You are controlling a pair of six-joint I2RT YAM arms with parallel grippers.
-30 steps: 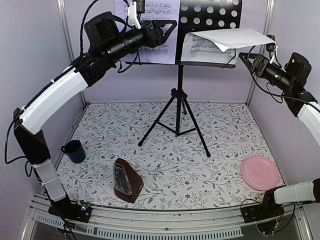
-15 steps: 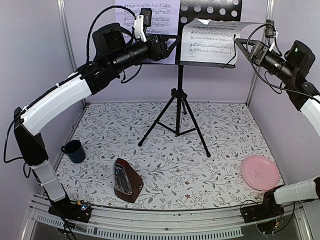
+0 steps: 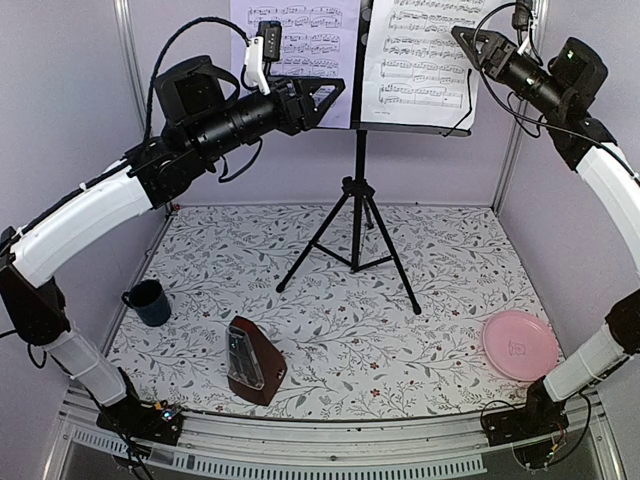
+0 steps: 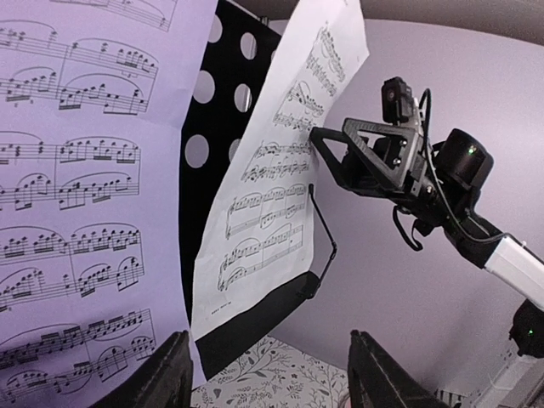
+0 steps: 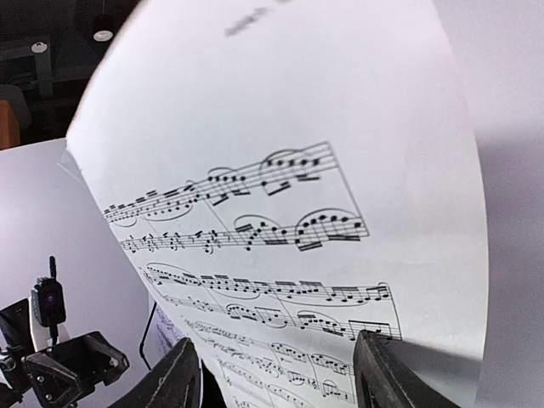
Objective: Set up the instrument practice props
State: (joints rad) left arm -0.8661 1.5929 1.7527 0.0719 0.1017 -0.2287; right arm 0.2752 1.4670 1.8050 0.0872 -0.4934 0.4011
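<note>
Sheets are leaning upright on the music stand [image 3: 357, 190]: the left sheet [image 3: 305, 50] and the right sheet [image 3: 420, 50]. The left claw [image 3: 335, 97] is hovering spread near the first, the right claw [image 3: 465, 42] spread at the second's edge. The metronome [image 3: 250, 362] is sitting on the counter [image 3: 450, 270].

White shells cover the long links of the left arm [image 3: 95, 205] and the right arm [image 3: 612, 190]. The joints are black cylinders with black cables looping along them. The left gripper [image 3: 335, 100] and the right gripper [image 3: 462, 45] are black triangular frames. A small white spot shows on the right wrist.
</note>
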